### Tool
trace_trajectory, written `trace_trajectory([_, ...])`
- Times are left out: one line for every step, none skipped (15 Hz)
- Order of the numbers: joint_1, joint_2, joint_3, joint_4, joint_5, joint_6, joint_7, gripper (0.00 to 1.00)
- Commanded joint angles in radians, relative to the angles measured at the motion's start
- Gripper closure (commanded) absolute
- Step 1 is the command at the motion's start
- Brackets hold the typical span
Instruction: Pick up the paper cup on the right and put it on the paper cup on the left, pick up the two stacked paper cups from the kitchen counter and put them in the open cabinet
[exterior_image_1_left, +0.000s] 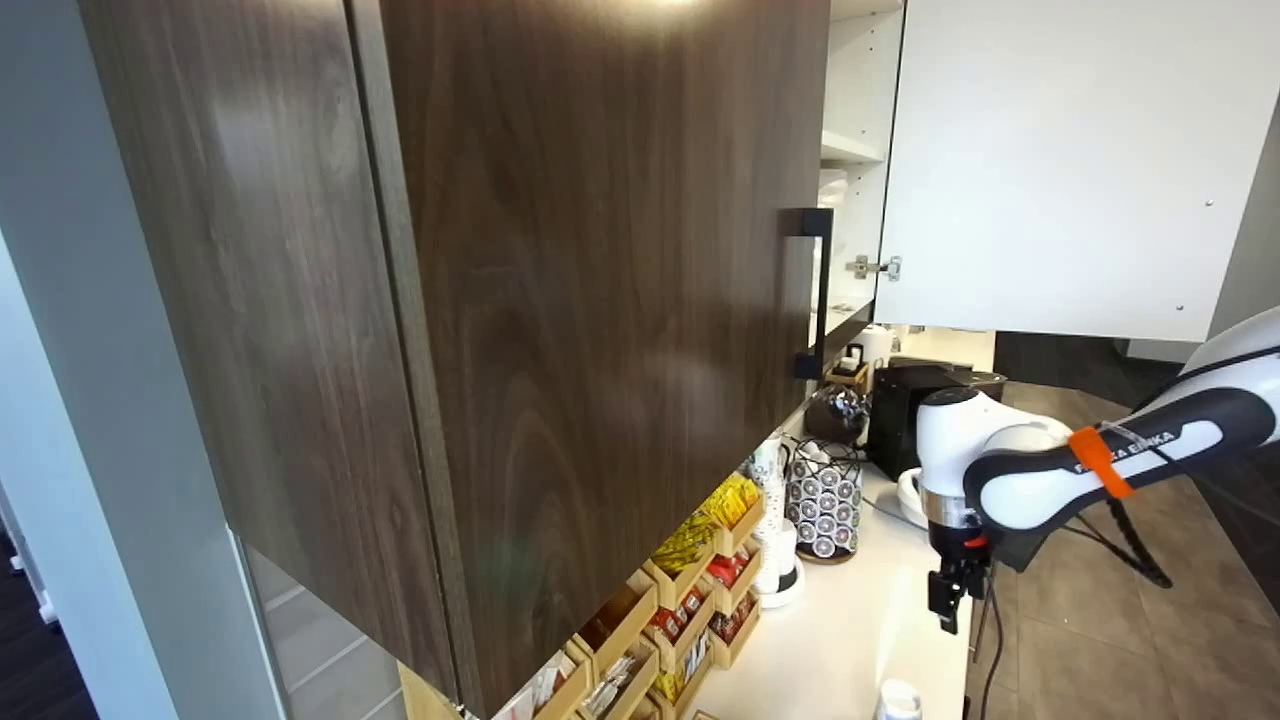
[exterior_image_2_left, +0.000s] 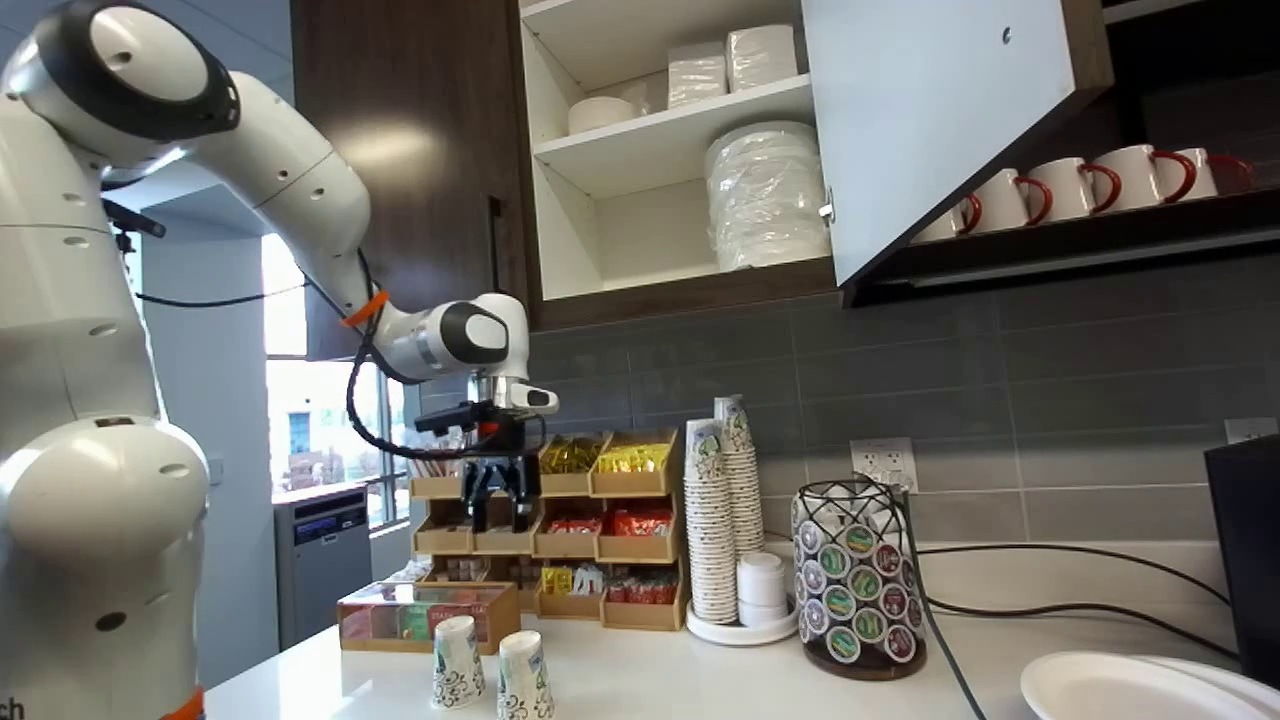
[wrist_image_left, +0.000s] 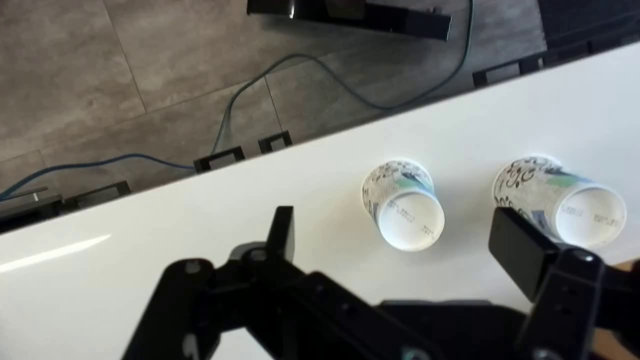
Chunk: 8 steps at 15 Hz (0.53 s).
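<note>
Our hand (exterior_image_2_left: 499, 515), spread and empty, hangs higher than one paper cup (wrist_image_left: 403, 205) and a second cup (wrist_image_left: 555, 195), upturned and unstacked on the bench (wrist_image_left: 325, 200). A finger (wrist_image_left: 522, 257) overlaps the latter in the wrist view — descending misaligned, we might topple it (light paper) before reaching the cabinet (exterior_image_2_left: 640, 225).

In an exterior view: left paper cup (exterior_image_2_left: 458, 664) just beside right paper cup (exterior_image_2_left: 525, 680), both on counter (exterior_image_2_left: 650, 685); box (exterior_image_2_left: 500, 607) behind, open cabinet (exterior_image_2_left: 690, 288) above.
</note>
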Motion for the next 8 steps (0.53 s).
trace_trajectory([0.005,0.161,0.006,0.033,-0.051,0.193,0.112,0.00])
trace_trajectory([0.005,0.211,0.002,0.050,-0.065,0.219,0.131,0.00])
trace_trajectory([0.011,0.257,-0.003,0.071,-0.061,0.216,0.125,0.00])
trace_trajectory([0.020,0.158,-0.012,0.019,-0.042,0.199,0.092,0.00])
trace_trajectory([0.021,0.195,-0.015,0.031,-0.044,0.208,0.096,0.00])
trace_trajectory([0.023,0.225,-0.017,0.046,-0.044,0.213,0.098,0.00])
trace_trajectory([0.024,0.244,-0.019,0.057,-0.043,0.213,0.098,0.00])
trace_trajectory([0.024,0.252,-0.019,0.064,-0.043,0.213,0.098,0.00])
